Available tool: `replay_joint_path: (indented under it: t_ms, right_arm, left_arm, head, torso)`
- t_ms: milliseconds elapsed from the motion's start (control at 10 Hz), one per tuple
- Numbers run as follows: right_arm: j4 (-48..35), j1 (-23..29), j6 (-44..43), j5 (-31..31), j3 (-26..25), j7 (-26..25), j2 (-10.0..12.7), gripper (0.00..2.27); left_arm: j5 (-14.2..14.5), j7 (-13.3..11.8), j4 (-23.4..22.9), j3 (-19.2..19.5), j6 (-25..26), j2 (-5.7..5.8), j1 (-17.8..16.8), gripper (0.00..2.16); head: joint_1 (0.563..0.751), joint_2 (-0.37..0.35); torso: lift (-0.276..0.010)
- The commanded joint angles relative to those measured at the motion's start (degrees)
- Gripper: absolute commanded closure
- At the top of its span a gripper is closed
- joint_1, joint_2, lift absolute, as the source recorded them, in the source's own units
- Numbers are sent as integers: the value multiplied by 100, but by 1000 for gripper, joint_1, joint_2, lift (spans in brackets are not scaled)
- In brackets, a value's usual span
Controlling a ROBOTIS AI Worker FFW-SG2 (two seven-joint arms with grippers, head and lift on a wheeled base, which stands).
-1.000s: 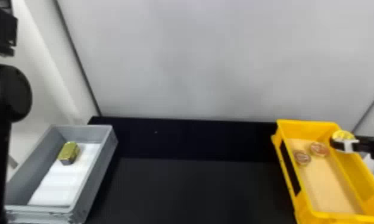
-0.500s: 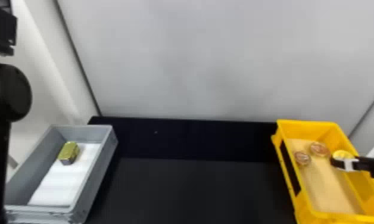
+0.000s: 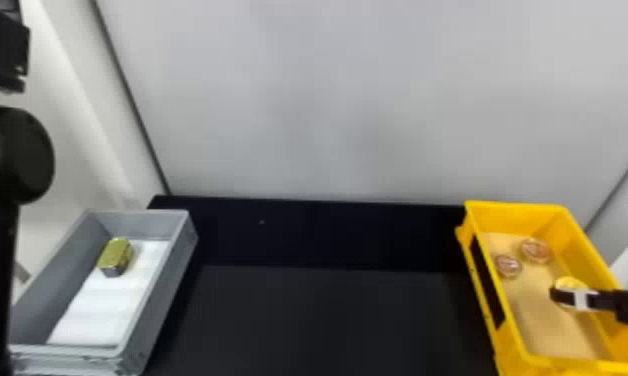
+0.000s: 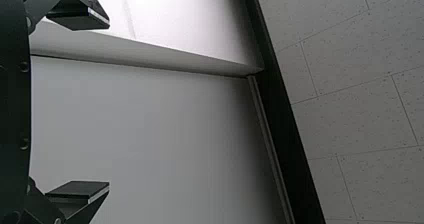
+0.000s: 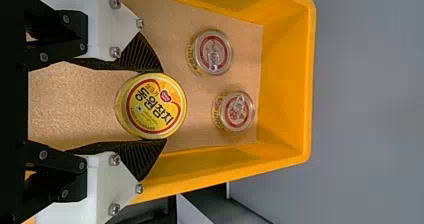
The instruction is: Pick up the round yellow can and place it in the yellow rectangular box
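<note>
Pale, smooth wall (image 3: 353,100) rises behind a matte black table (image 3: 328,320), and in the head view we spot the round yellow can (image 3: 570,283) within the yellow rectangular box (image 3: 513,217), beside two clear-lidded tubs (image 3: 536,250). Over to the left wrist view: the left gripper (image 4: 107,105) has its flat fingers wide apart. Right wrist view, and we've got the right gripper (image 5: 161,106) clamped on the can's curved sides, ribbed pads flanking it; grainy tan lining (image 5: 90,99) beneath, so straight down looks like our way.
</note>
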Motion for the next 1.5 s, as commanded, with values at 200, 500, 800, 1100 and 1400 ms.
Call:
replay_joint_path:
  t_ms: [200, 500, 800, 1100, 1400]
  right_arm:
    - [211, 66, -3, -150, 18, -41, -43, 616]
    - [281, 75, 59, -194, 62, -41, -95, 616]
    - [360, 83, 85, -212, 97, -59, -113, 616]
    - [404, 83, 182, -282, 106, -67, -122, 506]
    - [431, 83, 296, -406, 141, -138, -122, 156]
  left_arm:
    - [-4, 1, 0, 1, -32, -30, 1, 137]
    - [-13, -8, -9, -7, -49, -47, -17, 137]
    - [-21, -17, -9, -7, -67, -47, -17, 137]
    - [-21, -17, -9, -16, -67, -56, -26, 137]
    - [-30, -26, -9, -16, -67, -56, -26, 137]
  head:
    - [663, 54]
    - [663, 54]
    - [663, 54]
    - [663, 54]
    - [663, 54]
  torso:
    - [-10]
    - [-10]
    - [-10]
    - [-10]
    - [-10]
